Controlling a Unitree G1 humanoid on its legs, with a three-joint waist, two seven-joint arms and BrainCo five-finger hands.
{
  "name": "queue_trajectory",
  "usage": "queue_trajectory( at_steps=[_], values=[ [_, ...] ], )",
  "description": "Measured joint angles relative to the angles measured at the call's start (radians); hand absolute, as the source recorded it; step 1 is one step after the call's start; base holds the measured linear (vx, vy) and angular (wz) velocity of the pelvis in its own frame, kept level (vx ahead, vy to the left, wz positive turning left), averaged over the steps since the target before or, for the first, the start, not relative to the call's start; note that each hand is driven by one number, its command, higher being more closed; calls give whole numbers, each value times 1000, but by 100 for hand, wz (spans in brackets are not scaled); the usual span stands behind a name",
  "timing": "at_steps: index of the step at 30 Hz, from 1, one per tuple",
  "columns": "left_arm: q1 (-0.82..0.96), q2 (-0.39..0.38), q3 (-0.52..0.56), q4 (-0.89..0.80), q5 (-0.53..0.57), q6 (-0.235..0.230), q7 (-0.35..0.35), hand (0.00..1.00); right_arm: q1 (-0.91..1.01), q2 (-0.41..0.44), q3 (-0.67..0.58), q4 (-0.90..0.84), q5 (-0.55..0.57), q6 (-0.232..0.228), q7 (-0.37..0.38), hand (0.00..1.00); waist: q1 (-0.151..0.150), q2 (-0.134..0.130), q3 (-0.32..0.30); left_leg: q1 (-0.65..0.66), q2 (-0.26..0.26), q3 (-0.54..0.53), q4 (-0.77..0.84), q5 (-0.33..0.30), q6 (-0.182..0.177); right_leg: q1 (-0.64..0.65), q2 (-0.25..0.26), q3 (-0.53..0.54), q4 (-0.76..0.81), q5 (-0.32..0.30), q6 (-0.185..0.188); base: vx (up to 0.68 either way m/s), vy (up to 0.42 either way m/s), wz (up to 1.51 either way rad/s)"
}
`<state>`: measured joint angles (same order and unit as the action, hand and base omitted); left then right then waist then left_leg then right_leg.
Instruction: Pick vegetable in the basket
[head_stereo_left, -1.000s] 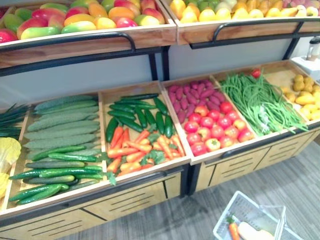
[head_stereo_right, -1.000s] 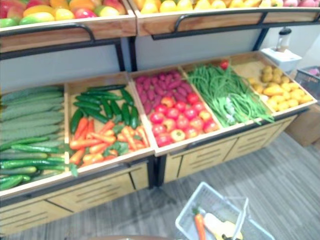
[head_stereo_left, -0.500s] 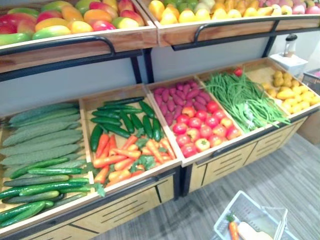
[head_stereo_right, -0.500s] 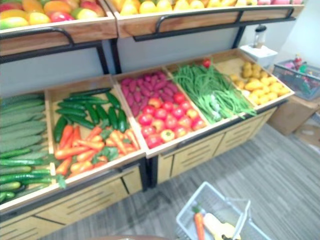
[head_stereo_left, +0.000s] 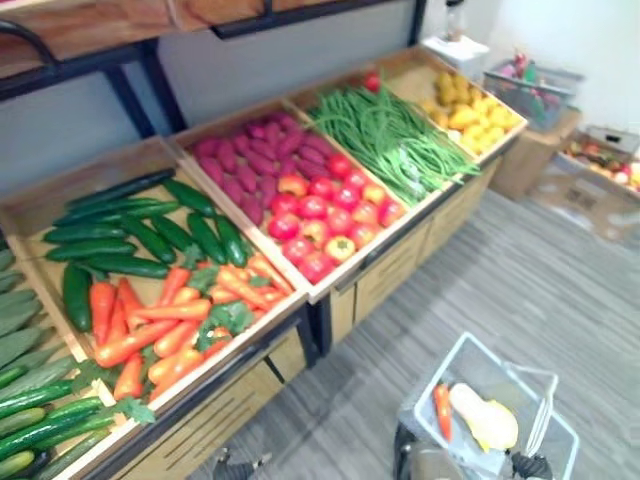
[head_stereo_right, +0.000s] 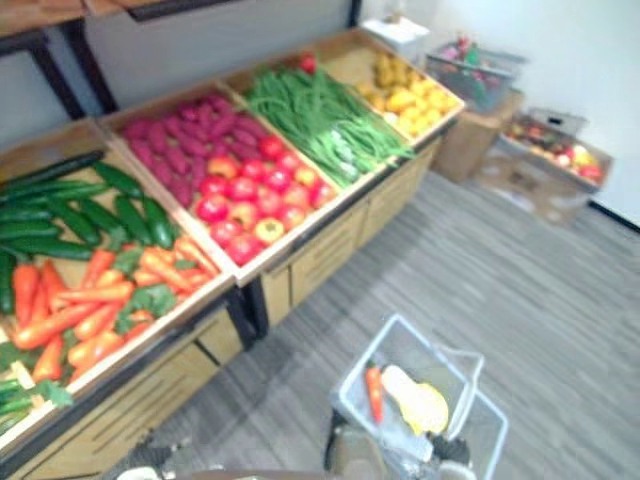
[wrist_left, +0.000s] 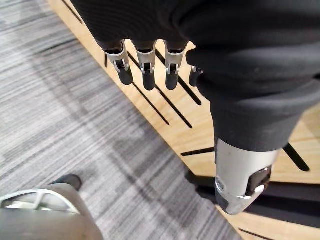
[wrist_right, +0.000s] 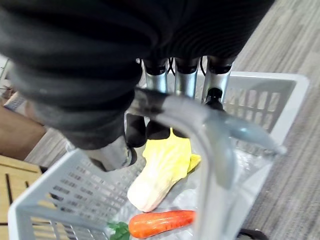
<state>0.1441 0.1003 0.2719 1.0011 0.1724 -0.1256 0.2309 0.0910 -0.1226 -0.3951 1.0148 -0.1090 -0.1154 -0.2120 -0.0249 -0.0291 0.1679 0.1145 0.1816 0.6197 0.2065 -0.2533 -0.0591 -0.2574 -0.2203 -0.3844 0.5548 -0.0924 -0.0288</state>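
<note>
A: Where's the basket?

B: Down at about five o'clock in the head view. It's a white basket with slotted sides, grey floor all round it, well apart from the stand.

A: Anything in it?

B: Two things. There's a carrot and a pale yellow vegetable, lying side by side on the bottom. The carrot is on the nine o'clock side, just beside the other. I can't tell whether they touch.

A: Which hand has the basket?

B: The right hand. Its wrist view shows the fingers hooked round the basket's grey handle, with the dark tips tucked under the bar and the thumb on the other side.

A: And the other one?

B: The left hand hangs beside the slotted wooden front of the stand, above the floor. Its fingers are straight and loose, the thumb is apart, and it holds nothing.

A: What's on the stand?

B: It runs from eight o'clock up to one o'clock.
- **Nine o'clock:** carrots, with dark cucumbers behind them in the same bin.
- **Near the centre:** tomatoes, with purple sweet potatoes at their eleven o'clock in the same bin.
- **One o'clock:** green beans, and a bin of yellow produce just past them.
</note>
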Motion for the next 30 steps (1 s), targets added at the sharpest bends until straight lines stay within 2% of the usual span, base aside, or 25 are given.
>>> queue_trajectory(
  at_steps=[2,3,4,5,6,7,8,9,11,12,13,15,16,18,19,20,21,22,23,25,26,27,28,30],
  values=[
    [40,-11,1,-4,-1,4,-2,0,1,1,1,6,-1,0,2,100,2,-8,0,30,6,90,-7,14,-3,59,-73,-72,94,-62,12,-80,-23,-98],
    [46,-12,2,-4,-2,4,-4,0,-1,1,1,14,-1,0,2,100,3,-16,0,37,5,113,4,15,-5,67,-88,-81,85,-70,17,-50,-77,-110],
    [48,-10,22,-2,-3,6,-7,0,-10,-1,-2,20,0,1,2,100,3,-29,3,43,2,143,29,17,-4,71,-68,-105,46,-75,19,-57,-93,-97],
    [48,-21,30,-2,-4,7,-11,0,-11,-5,-6,21,-1,1,2,100,3,-27,6,35,10,154,27,20,0,77,-34,-99,2,-67,21,-101,-127,-130],
    [51,-34,32,-2,-4,6,-16,0,-17,-7,-12,27,-1,2,1,100,9,-4,3,19,27,168,16,38,30,105,50,-50,-157,-32,27,-142,-253,-128],
    [45,-51,32,-2,-4,3,-18,0,-35,-4,-22,31,-4,5,2,100,18,33,-14,-12,71,181,14,65,20,103,79,-16,-209,-52,31,-87,-249,-111],
    [31,-54,31,-5,-5,1,-18,0,-40,-5,-28,31,-8,7,3,100,8,20,-9,-26,72,193,32,66,16,81,39,-19,-108,-108,34,-50,-281,-76],
    [15,-28,23,-6,-5,-2,-19,0,-36,-4,-27,32,-8,14,-1,100,1,-28,-1,-31,47,224,63,70,9,92,-48,-19,-75,-166,98,-13,-177,-64],
    [-10,-16,26,16,-7,6,-17,0,-47,-10,-17,34,-9,21,-2,100,2,-1,17,-46,123,251,131,71,-6,128,36,5,-200,-134,96,-42,-277,-76],
    [-5,-28,25,20,-7,6,-15,0,-45,-9,1,31,-9,21,-3,100,-3,9,17,-60,179,251,197,95,-2,167,88,19,-281,-90,67,-40,-290,-72],
    [-3,-24,24,14,-6,4,-12,0,-39,-7,10,30,-9,20,-10,100,-1,0,23,-54,192,232,183,80,-26,197,108,39,-318,-75,48,-20,-176,-61],
    [-3,-27,3,13,-6,3,-8,0,-19,-15,10,30,-9,20,-21,100,-7,11,20,-41,193,217,131,93,-35,221,124,50,-330,-71,42,-59,-104,-38],
    [-4,-38,0,10,-6,3,-3,0,-8,-26,7,29,-9,20,-24,100,-7,26,23,-39,193,218,110,173,-34,230,139,68,-332,-71,42,-82,-69,-54],
    [-3,-40,1,4,-9,4,1,0,3,-26,1,29,-9,17,-23,100,-4,25,24,-33,194,173,163,195,-48,239,140,119,-345,-67,45,-73,-29,-62],
    [3,-41,3,-9,-15,2,5,0,14,-29,3,27,-9,15,-23,100,0,17,27,-72,181,54,219,203,-35,252,135,158,-371,-52,52,-65,15,-83],
    [10,-49,8,-16,-17,1,11,0,5,-41,12,27,-8,16,-24,100,7,15,27,-99,105,-131,205,177,-41,245,119,212,-391,-38,67,-65,57,-100],
    [16,-53,11,-17,-31,-3,16,0,-5,-47,13,28,-9,16,-24,100,11,14,27,-105,60,-213,181,165,-40,236,113,249,-403,-32,76,-77,128,-138],
    [27,-58,11,-16,-51,-3,27,0,-22,-58,27,28,-9,15,-23,100,18,15,28,-111,-13,-341,130,144,-42,224,111,318,-433,-12,75,-63,164,-146],
    [35,-59,10,-15,-51,-4,31,0,-23,-66,51,28,-10,14,-22,100,21,17,27,-111,-57,-423,78,131,-49,226,111,357,-463,7,80,-52,166,-132],
    [41,-65,7,-14,-52,-12,31,0,-4,-66,59,26,-10,13,-19,100,28,33,24,-111,-66,-480,-11,130,-52,233,125,383,-488,33,100,-49,214,-77],
    [46,-74,8,-14,-52,-17,30,0,9,-67,57,20,-10,13,-19,100,30,54,15,-98,-57,-500,-67,82,-37,227,141,392,-506,46,120,-36,254,-53],
    [44,-71,10,-14,-52,-18,29,0,9,-58,56,20,-9,13,-18,100,34,54,11,-94,-71,-488,-77,84,-29,229,133,394,-521,55,129,51,332,-30],
    [43,-62,8,-14,-51,-19,30,0,16,-52,58,13,-10,8,-16,100,33,34,3,-114,-92,-477,-77,80,-20,233,111,385,-550,71,132,97,281,-22],
    [47,-56,9,-6,-50,-18,30,0,14,-56,57,13,-10,8,-17,100,41,26,5,-111,-122,-452,-69,72,-1,229,80,394,-567,89,141,113,247,-25]
  ],
)
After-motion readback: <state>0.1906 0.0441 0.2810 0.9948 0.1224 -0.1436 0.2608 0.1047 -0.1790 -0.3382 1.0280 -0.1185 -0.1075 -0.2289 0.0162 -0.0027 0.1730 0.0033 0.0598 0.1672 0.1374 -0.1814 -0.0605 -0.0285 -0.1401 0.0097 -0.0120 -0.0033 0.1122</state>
